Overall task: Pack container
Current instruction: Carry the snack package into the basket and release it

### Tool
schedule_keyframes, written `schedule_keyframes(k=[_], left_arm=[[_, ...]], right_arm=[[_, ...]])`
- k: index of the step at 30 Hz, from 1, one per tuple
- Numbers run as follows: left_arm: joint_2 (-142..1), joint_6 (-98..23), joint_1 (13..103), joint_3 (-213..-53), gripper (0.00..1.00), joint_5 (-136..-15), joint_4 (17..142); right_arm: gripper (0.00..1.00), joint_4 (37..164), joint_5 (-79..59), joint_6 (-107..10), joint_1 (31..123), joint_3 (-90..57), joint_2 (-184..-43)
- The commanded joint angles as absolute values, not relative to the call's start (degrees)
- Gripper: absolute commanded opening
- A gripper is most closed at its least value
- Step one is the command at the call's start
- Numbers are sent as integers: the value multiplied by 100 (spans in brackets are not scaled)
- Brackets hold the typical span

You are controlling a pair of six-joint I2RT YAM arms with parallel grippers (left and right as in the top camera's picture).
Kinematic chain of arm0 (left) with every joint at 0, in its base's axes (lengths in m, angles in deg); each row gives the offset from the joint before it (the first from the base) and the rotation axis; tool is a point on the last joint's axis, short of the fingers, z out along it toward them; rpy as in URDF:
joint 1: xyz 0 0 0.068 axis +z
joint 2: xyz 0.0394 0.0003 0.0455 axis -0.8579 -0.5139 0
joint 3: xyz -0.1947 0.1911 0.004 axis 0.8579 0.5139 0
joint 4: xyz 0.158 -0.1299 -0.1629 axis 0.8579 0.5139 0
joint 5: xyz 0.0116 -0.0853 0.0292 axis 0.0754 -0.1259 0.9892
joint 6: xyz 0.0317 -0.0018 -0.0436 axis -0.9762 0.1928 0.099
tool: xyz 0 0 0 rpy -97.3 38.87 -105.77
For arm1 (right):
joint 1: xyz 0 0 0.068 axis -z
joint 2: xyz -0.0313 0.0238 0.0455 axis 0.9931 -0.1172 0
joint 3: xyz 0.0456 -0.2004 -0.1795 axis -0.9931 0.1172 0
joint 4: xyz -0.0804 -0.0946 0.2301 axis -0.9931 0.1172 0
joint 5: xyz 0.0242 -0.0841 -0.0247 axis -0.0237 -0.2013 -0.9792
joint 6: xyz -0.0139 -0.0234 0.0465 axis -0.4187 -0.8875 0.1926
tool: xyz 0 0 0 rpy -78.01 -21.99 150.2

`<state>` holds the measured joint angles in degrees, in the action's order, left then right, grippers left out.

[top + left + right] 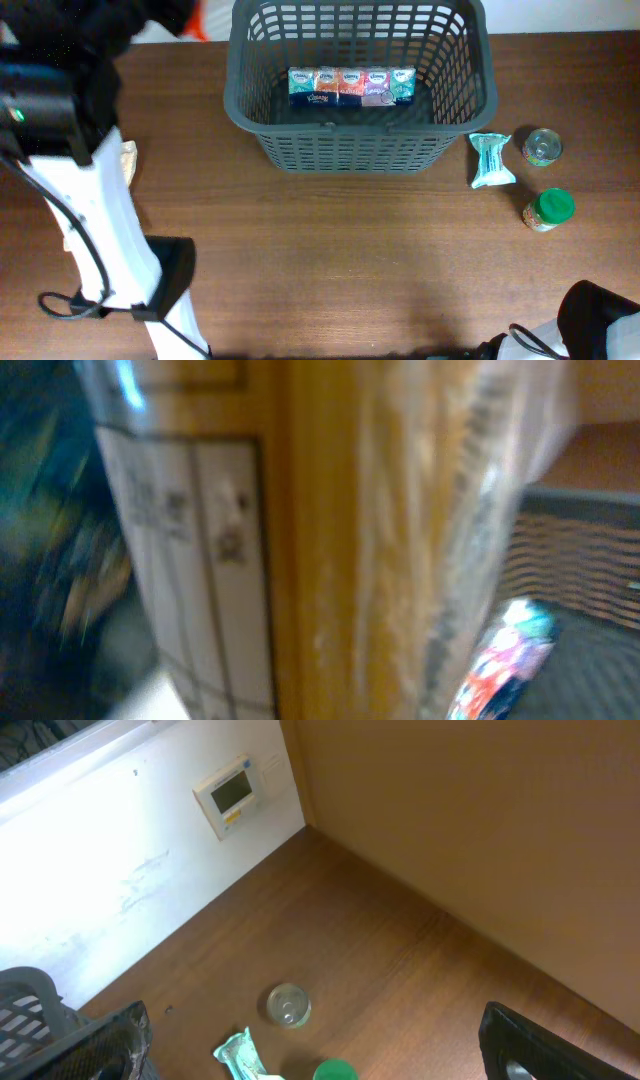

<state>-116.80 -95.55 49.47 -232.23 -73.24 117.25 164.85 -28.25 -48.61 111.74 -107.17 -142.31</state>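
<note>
Three loose groceries sit between the container's right side and the right edge of the table: a teal soft pack [491,160], a small tin can [542,146] and a green-lidded jar [548,209]. The container [350,150], a dark grey slotted basket, is at the middle of the far edge. Its long axis runs left-right, and a row of tissue packs [351,86] is inside.

So the right gripper [312,1040] looks like the nearer one. Its fingers [520,1040] are spread wide with nothing between them, and the can and teal pack lie just ahead, basket off to their left. The teal pack's long axis runs roughly far-to-near.

Left side is a mess tbh. The left wrist view is filled by a blurry clear-wrapped pack [380,540], with the basket wall behind it on the right. The left gripper's fingers don't show anywhere, so can't tell whether they're holding it. The left arm [100,220] half covers something tan [128,160] near the left edge.
</note>
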Motion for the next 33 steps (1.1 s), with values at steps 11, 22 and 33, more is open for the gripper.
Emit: schedule_keyframes(k=[11, 22, 33], left_arm=[[-13269, -12099, 2993, -21223, 2, -4597, 11148], [-14169, -11826, 2735, -20978, 2, -3965, 11214], [-14290, -10869, 2746, -20958, 69, -4175, 11098]], right_arm=[[99, 16518, -2917, -4793, 11207, -10743, -14191], [99, 16518, -2919, -4793, 11207, -10743, -14191], [99, 16518, -2917, -4793, 11207, -10743, -14191]])
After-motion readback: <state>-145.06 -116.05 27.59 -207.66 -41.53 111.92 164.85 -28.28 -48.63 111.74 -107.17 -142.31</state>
